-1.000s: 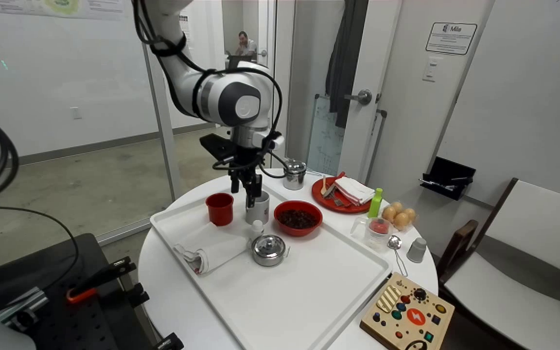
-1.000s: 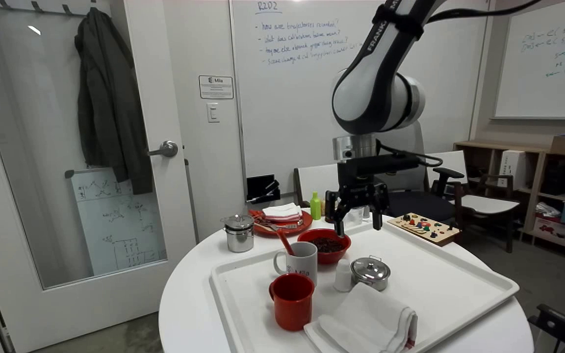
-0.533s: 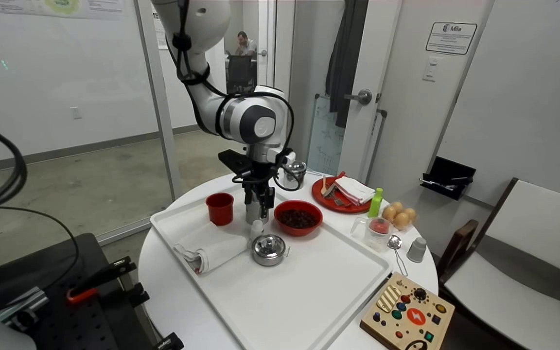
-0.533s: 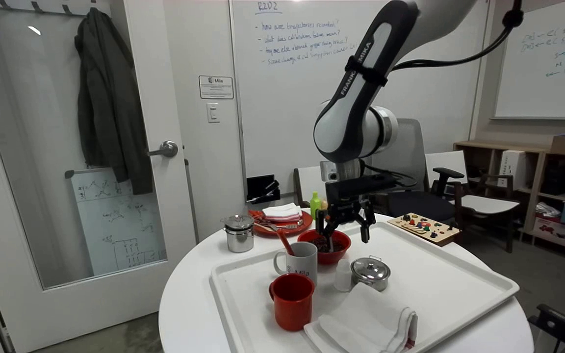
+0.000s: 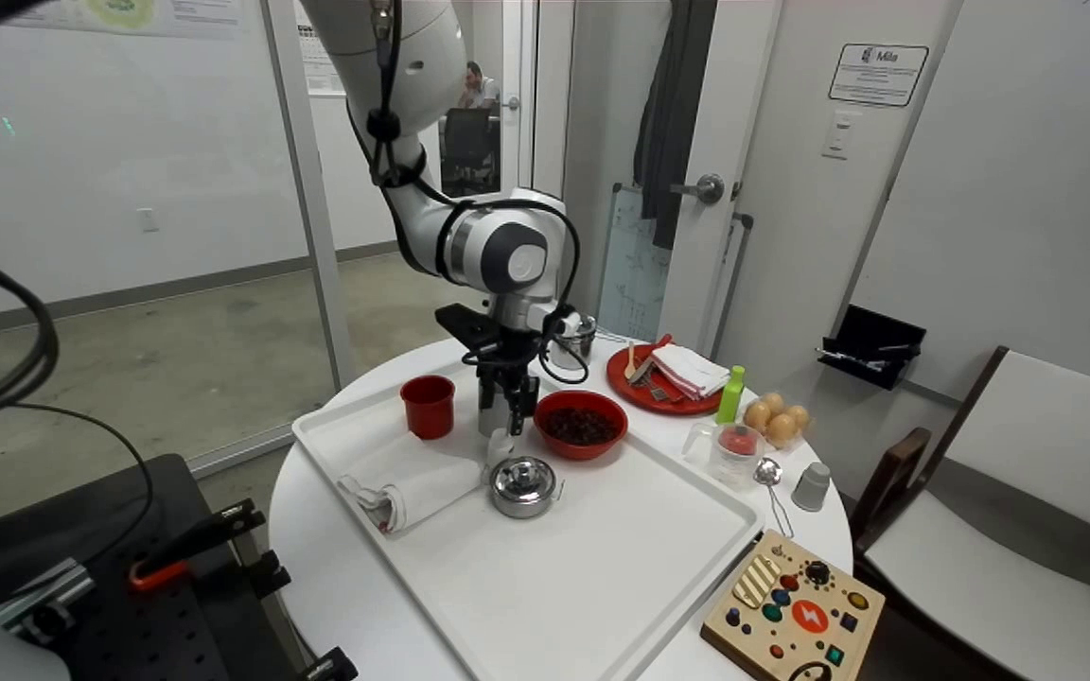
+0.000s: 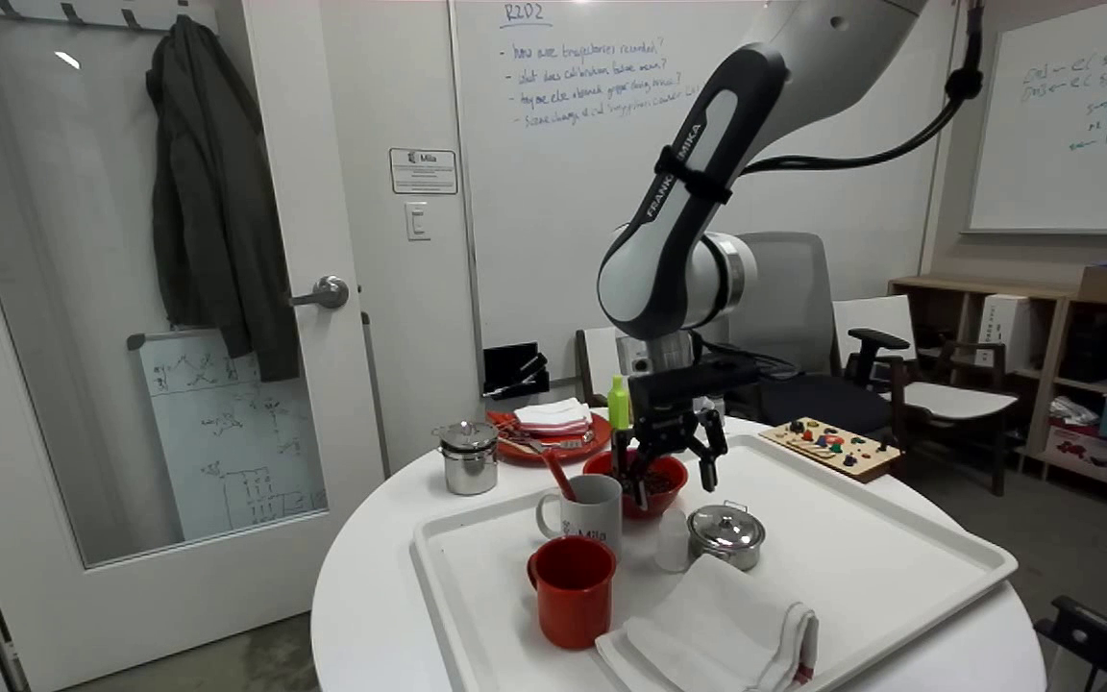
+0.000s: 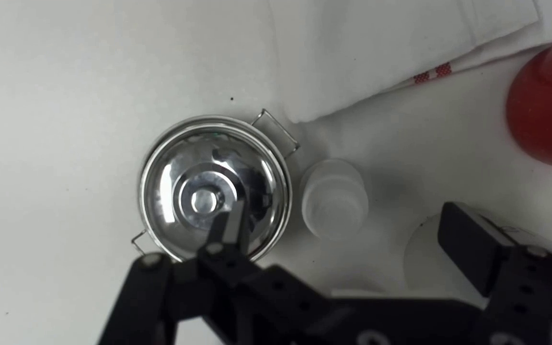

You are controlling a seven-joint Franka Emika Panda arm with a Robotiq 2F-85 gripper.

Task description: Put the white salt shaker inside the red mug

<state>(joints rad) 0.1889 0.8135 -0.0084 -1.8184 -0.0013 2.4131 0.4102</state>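
Observation:
The white salt shaker (image 5: 501, 447) stands upright on the tray, between the white mug and a steel pot, and shows in both exterior views (image 6: 673, 540). In the wrist view the shaker (image 7: 334, 203) lies between my two spread fingertips, apart from both. The red mug (image 5: 428, 409) stands upright on the tray beside the white mug. It shows whole in an exterior view (image 6: 573, 601) and partly at the wrist view's right edge (image 7: 551, 103). My gripper (image 6: 675, 492) is open and empty, above and just behind the shaker in this exterior view.
A lidded steel pot (image 7: 209, 187) sits close beside the shaker, under one finger. A white mug (image 6: 594, 511) with a red handle in it is under the other finger's side. A red bowl (image 5: 581, 426) and folded white cloth (image 6: 722, 620) are nearby on the tray (image 5: 554, 605).
My gripper has come down toward the tray, moving right in an exterior view and left in another. It stays open. The shaker, red mug and other objects have not moved.

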